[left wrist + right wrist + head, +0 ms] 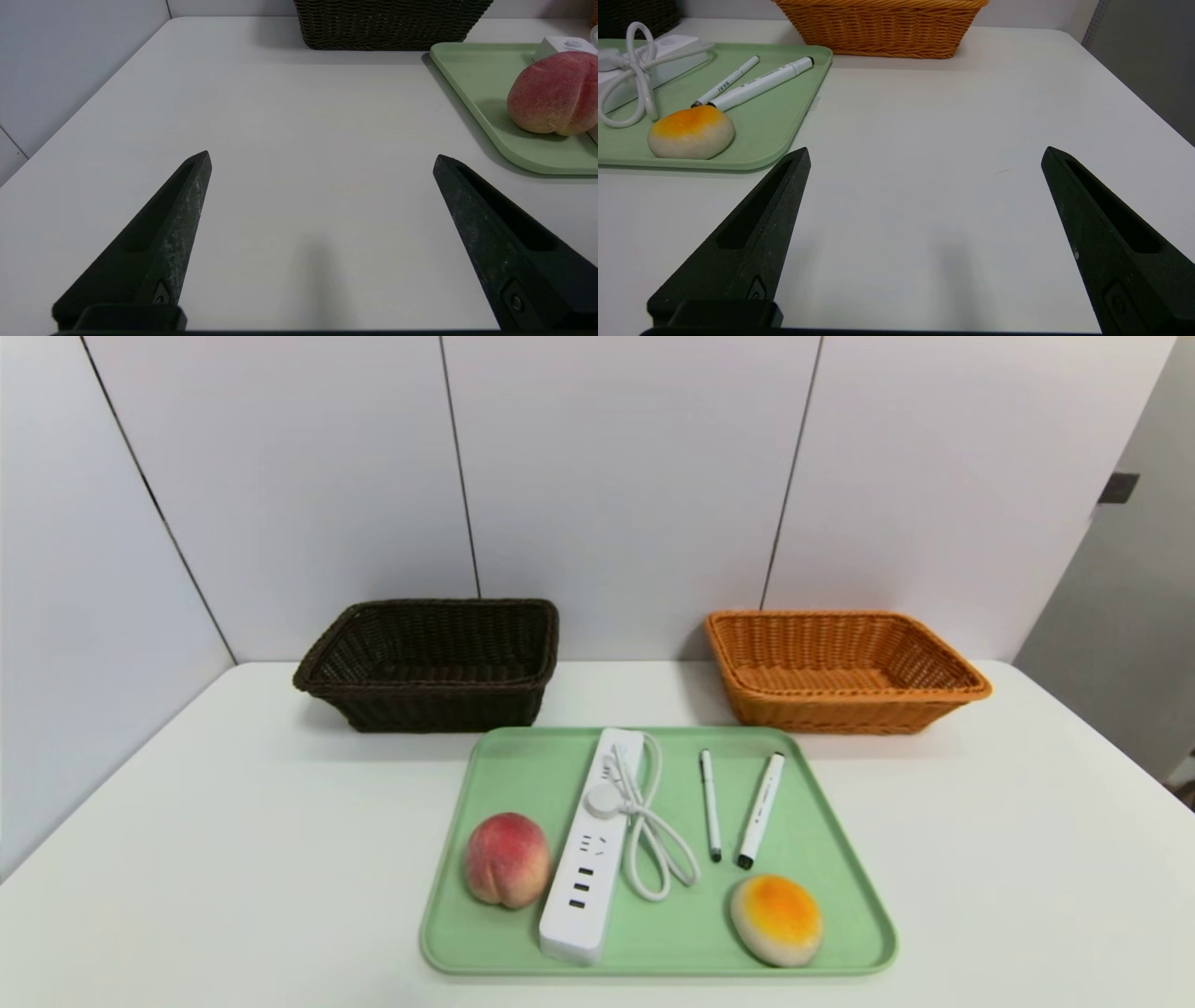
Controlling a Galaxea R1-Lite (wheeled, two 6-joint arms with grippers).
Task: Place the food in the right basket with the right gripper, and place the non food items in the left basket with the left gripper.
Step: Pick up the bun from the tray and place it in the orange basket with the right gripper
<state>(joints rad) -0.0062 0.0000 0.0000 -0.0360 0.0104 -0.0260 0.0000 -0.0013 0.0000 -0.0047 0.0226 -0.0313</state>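
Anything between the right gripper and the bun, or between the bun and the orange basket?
Nothing visible between the right gripper and the bun. The right gripper faces bare table beside the oval cream bun; the thick white marker lies between bun and orange-tan wicker basket, low enough to lift over.

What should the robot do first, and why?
Probably move the right gripper toward the bun. Both baskets look empty, everything sits on the green tray, and both grippers are open over bare table. The bun lies at the tray's near right corner, closest to that gripper.
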